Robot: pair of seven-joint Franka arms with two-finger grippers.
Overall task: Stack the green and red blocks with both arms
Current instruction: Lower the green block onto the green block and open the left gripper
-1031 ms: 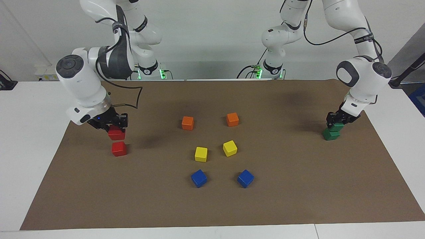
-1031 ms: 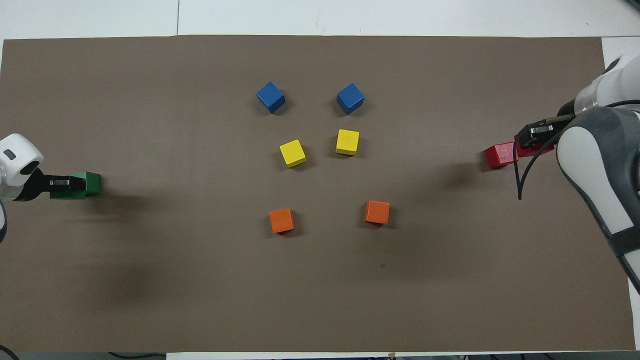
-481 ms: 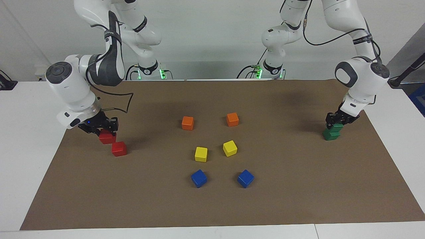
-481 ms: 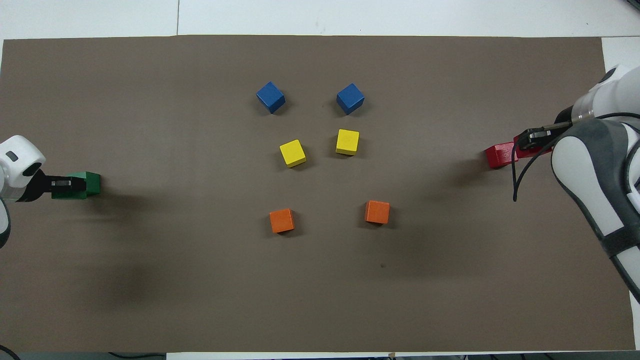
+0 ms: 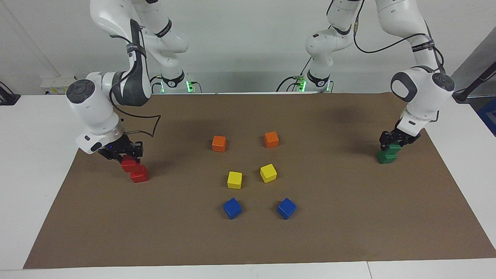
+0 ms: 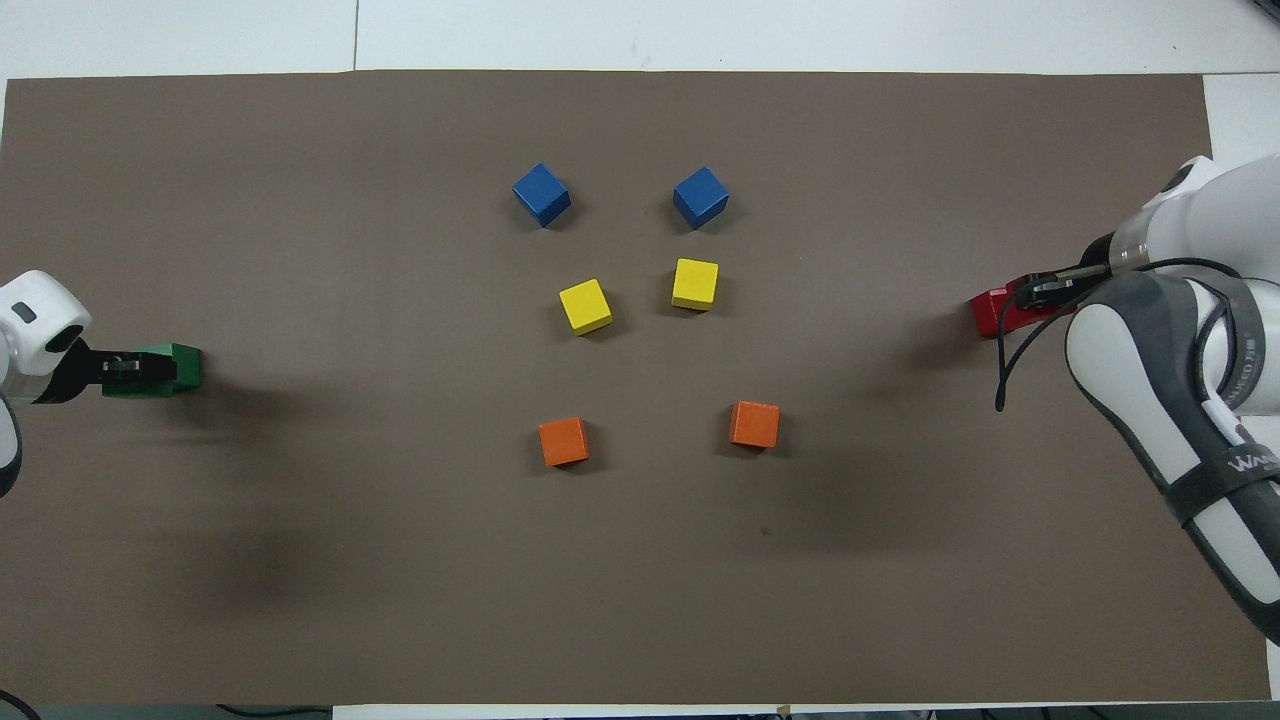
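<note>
Facing view: right claw (image 5: 130, 155) grips a red cube (image 5: 127, 162), still being lowered above the second red cube (image 5: 139, 173) at the right arm's bench end; we should square it before letting go. Left claw (image 5: 395, 140) sits at the upper green cube (image 5: 394, 148), stacked offset on the lower green cube (image 5: 386, 157); grip state unclear. Overhead view: cubes have no long axis; the green stack (image 6: 165, 368) has edges square to the mat (image 6: 400, 560).

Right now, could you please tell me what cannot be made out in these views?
Overhead view: the lower green block, mostly covered by the upper green block and the left hand.
Overhead view: the right arm, cut off by the frame edge.
</note>
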